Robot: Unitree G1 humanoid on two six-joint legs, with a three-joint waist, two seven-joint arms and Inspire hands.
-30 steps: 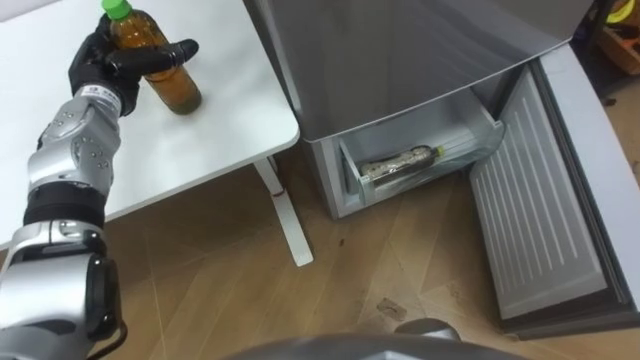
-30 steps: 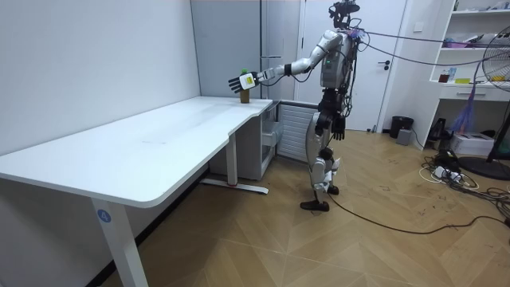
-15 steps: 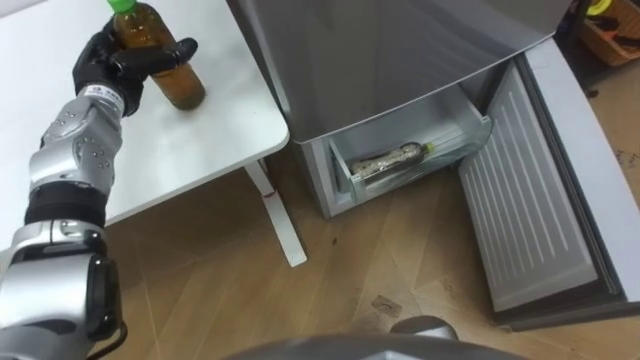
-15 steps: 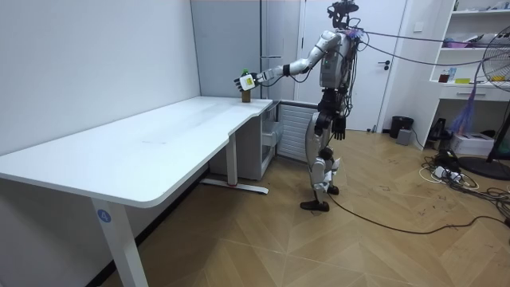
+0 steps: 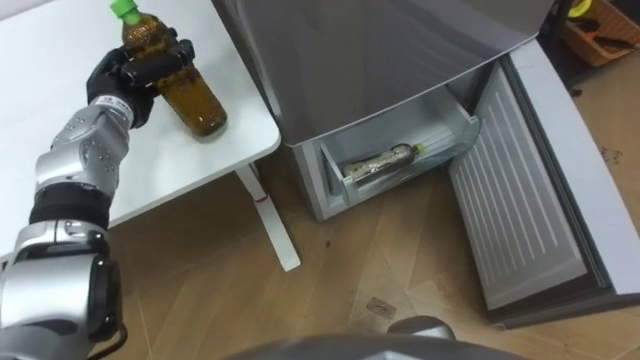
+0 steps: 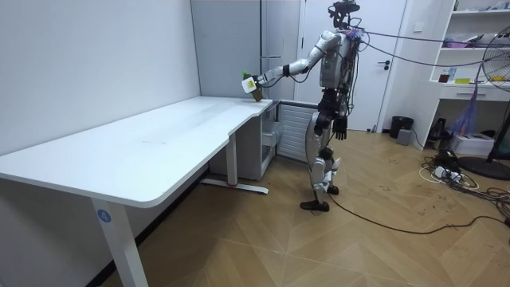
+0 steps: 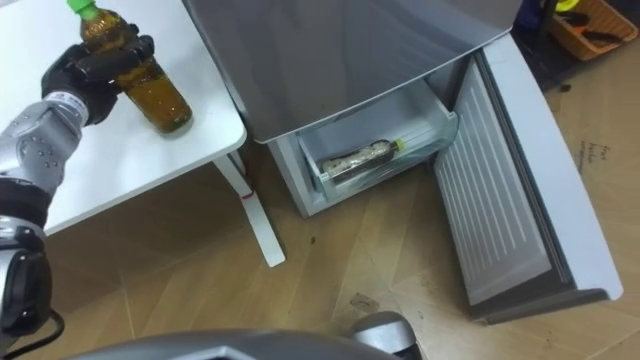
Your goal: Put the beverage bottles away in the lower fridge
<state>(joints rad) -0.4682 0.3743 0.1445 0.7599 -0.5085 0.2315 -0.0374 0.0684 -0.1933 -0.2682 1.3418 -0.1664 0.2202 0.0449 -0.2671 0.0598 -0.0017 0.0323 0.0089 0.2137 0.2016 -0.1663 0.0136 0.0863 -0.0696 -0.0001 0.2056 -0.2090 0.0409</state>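
Observation:
A brown tea bottle with a green cap leans over the white table's near corner, base toward the fridge. My left hand is shut on its upper half, dark fingers curled round it. I cannot tell whether its base touches the tabletop. The grey fridge stands right of the table with its lower drawer pulled out. Another bottle lies on its side in that drawer. My right hand hangs open at my side in the room view.
The lower fridge door is swung wide open to the right, over the wooden floor. The table's white leg stands between table and fridge. I stand in front of the fridge, left arm stretched out to the table corner.
My left hand's fingers have curled round the tea bottle. The bottle has tipped and moved toward the table corner nearest the fridge. The head camera has shifted a little.

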